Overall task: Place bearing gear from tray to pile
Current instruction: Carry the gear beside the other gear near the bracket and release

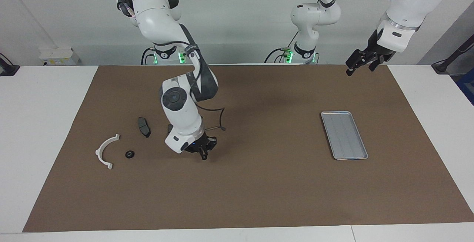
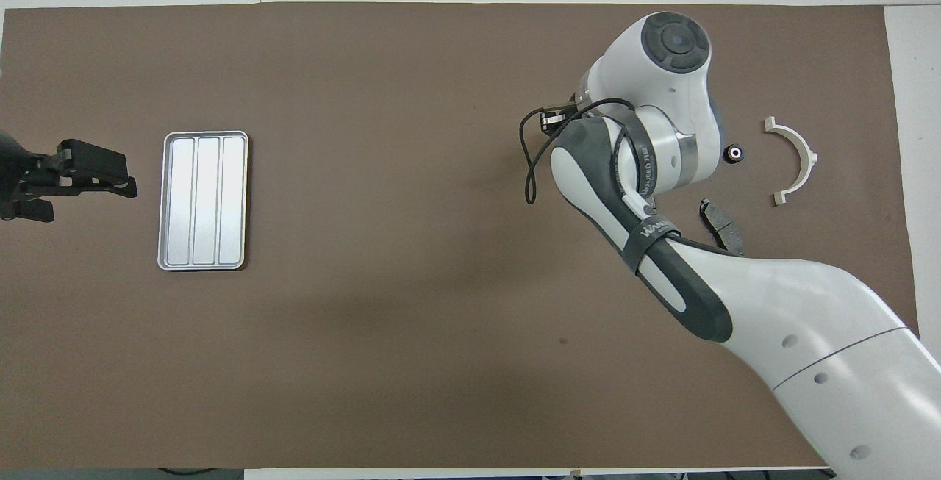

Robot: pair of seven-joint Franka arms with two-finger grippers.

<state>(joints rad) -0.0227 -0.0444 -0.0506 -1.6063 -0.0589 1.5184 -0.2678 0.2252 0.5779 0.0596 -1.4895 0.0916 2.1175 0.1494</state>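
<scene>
Gear point(image 1: 129, 154) sits on the surface by the arc point(image 1: 106, 151) and pad point(image 1: 144, 126), tray point(image 1: 344, 135) bare. Your right hand point(image 1: 203, 155), fingers together and holding something small, is low just beside it. Left hand point(image 1: 361, 63), fingers apart, waits near the tray.

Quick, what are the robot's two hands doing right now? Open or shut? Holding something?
Left gripper: open, holding nothing, up in the air near the tray, waiting.
Right gripper: shut, something small in it, low over the brown mat beside the pile.
</scene>
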